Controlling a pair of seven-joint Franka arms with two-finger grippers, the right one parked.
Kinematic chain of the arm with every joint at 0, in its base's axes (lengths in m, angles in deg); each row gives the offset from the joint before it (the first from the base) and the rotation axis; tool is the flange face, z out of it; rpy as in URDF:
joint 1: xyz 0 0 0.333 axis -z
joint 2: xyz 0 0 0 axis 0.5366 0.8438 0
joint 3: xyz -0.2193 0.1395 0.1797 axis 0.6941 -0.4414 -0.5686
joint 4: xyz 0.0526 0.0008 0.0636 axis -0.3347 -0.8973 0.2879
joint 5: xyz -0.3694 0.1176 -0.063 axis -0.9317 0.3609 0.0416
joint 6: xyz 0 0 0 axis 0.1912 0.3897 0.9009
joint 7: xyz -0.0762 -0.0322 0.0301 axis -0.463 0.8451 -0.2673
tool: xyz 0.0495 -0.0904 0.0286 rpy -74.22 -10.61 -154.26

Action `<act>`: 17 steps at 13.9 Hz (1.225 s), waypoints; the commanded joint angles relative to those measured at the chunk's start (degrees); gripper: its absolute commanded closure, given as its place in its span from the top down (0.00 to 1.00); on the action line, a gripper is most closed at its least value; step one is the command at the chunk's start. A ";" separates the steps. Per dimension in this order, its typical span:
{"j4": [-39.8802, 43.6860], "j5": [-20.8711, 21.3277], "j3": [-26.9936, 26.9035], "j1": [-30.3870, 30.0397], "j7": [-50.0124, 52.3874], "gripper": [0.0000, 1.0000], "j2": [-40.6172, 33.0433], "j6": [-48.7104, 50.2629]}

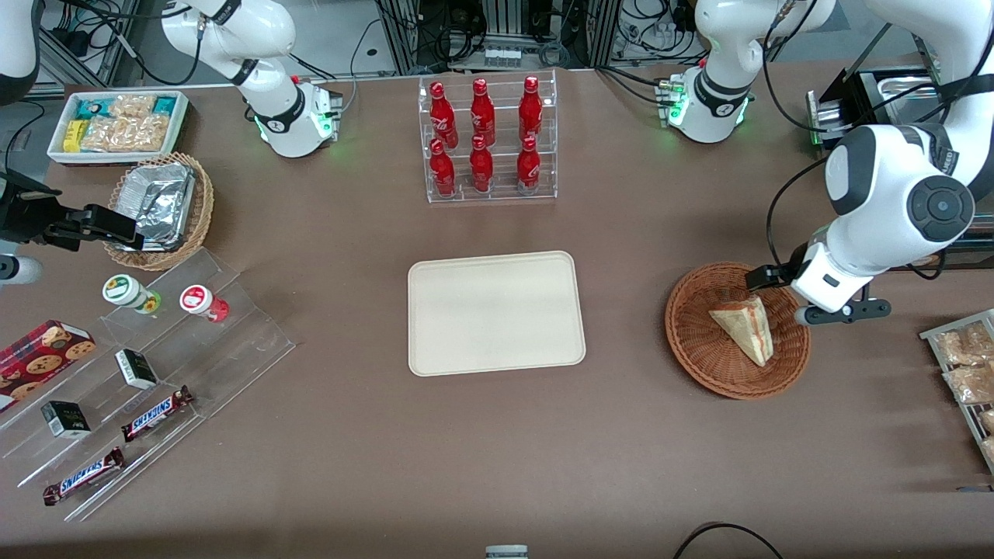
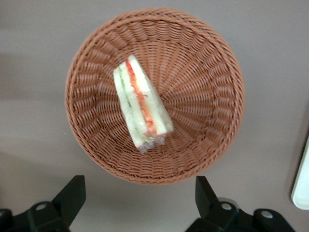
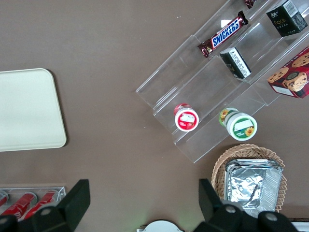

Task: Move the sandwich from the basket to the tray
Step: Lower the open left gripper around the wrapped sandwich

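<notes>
sandwich waiting in the basket, gripper poised above

the sandwich point(image 2: 141, 107) lies on its side in the reddish-brown basket point(image 2: 212, 58), a little off the middle of the weave, its red and green filling layers turned up toward the wrist camera. the gripper point(image 2: 140, 203) hangs over the basket's edge, not over the wedge itself, with its fingers point(image 2: 72, 193) spread wide and nothing between them. in the front view the gripper point(image 1: 835, 307) sits at the rim of the basket point(image 1: 699, 349) on the working arm's end of the table, and the sandwich point(image 1: 744, 330) is clear of it. the tray point(image 1: 435, 357) lies bare at the middle of the table, well apart from the basket.

the step in hand looks like the approach for the pick. to do it well, the gripper should shift until the wedge sits midway between the fingers, then turn so the pads close on the two flat bread faces, not along the length or on the pointed tip. the bread is likely soft, so a gentle close that stops on contact should hold it without squashing the filling out. descending low enough to catch the body of the wedge, but short of the wicker, should keep the fingertips from snagging the weave. the lift should go straight up to clear the rim before any travel toward the tray.
</notes>
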 commanded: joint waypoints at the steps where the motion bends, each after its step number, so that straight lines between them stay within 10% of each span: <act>1: -3.34 -0.43 0.16 -0.40 7.75 1.00 -0.54 -5.38; 5: -3.62 -0.60 0.25 -0.23 25.50 1.00 3.85 -11.89; 15: -5.10 -0.52 0.33 -0.05 27.92 1.00 11.59 -18.22; 16: -6.68 -0.52 0.25 -0.05 27.92 0.86 11.95 -20.67; 17: -8.00 -0.52 0.25 -0.14 27.92 0.43 11.69 -22.09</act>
